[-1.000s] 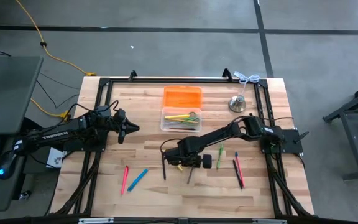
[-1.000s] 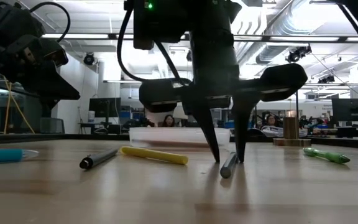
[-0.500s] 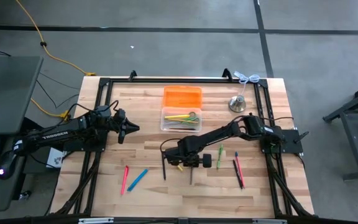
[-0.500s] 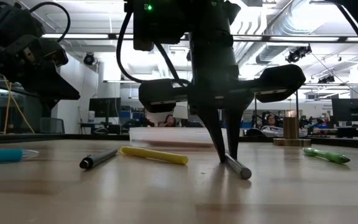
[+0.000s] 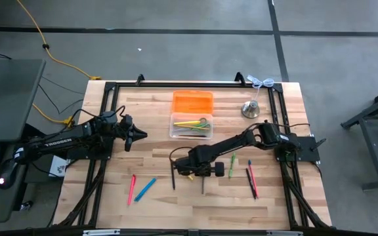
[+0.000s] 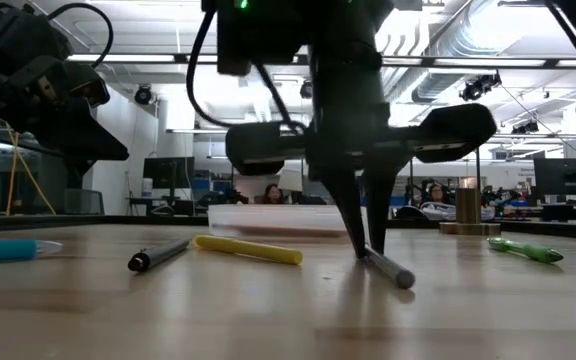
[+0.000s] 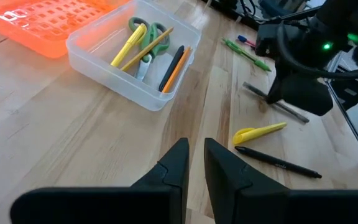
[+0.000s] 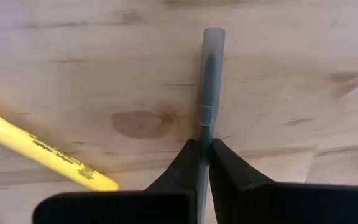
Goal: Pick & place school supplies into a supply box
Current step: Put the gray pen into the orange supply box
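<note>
Grey pen (image 8: 207, 93) on the wooden table (image 5: 156, 154), pinched by the right gripper (image 8: 204, 152); left gripper (image 7: 194, 163) hovers slightly parted, empty, near the supply box (image 5: 191, 126).

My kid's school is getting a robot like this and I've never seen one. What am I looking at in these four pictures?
Two dark robot arms work at a wooden table. One picture looks straight down, one looks level across the tabletop, and two come from cameras on the arms' wrists.

The right gripper is down at the table, shut on a grey pen, beside a yellow marker. The left gripper waits above the table, holding nothing, its fingers slightly apart.

The clear box already holds scissors and some pens; an orange piece lies next to it. More pens lie loose, among them a black pen and a green pen. A small metal stand stands near the back.
</note>
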